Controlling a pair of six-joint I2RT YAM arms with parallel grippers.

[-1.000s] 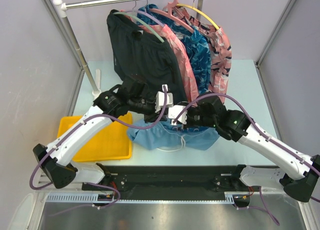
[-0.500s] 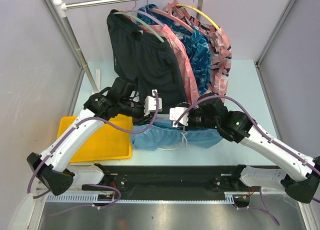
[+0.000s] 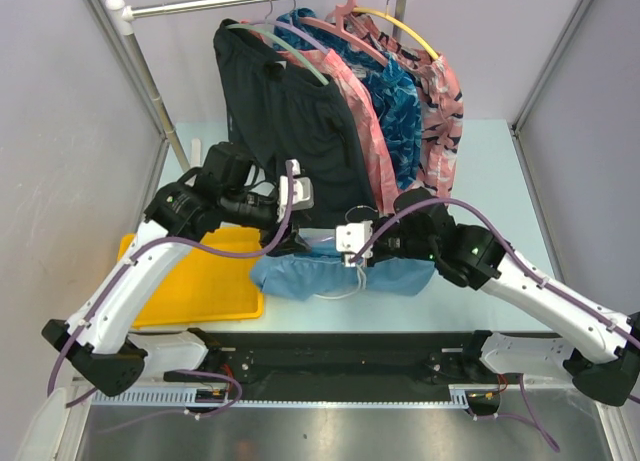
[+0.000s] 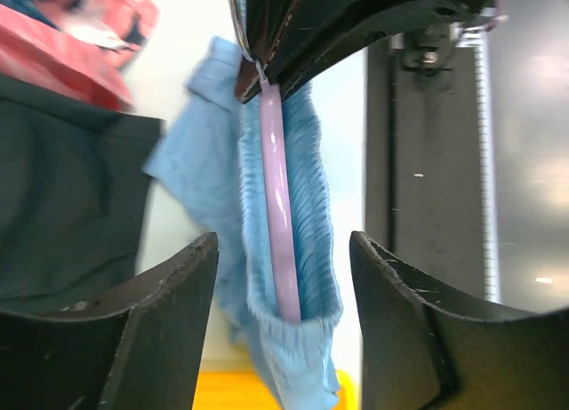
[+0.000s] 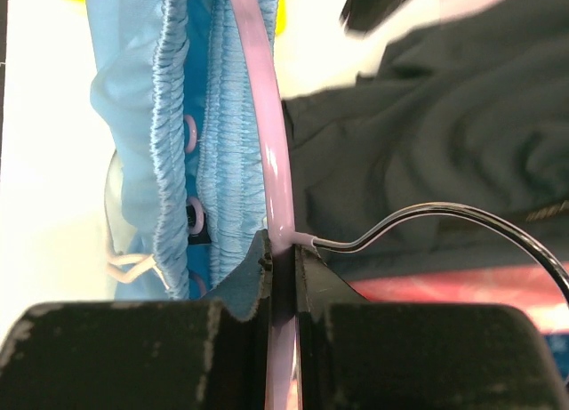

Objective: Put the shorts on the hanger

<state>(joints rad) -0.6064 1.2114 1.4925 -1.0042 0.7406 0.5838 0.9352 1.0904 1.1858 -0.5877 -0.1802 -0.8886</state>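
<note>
Your right pincer (image 5: 283, 268) pinched the hanger (image 5: 264, 134) beside its hook (image 5: 427, 216). Your left pincer (image 4: 281, 245) stood spread around the hanger and the shorts (image 4: 311, 188) threaded on it, high above the tabletop in front of the hanging clothes.

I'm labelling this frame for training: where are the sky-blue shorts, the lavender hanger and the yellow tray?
light sky-blue fabric shorts (image 3: 300, 278): top external view, left part of the cloth.
thin pale lavender plastic hanger (image 5: 266, 116): right wrist view, curved arm.
yellow plastic tray (image 3: 225, 281): top external view, bare floor.
</note>
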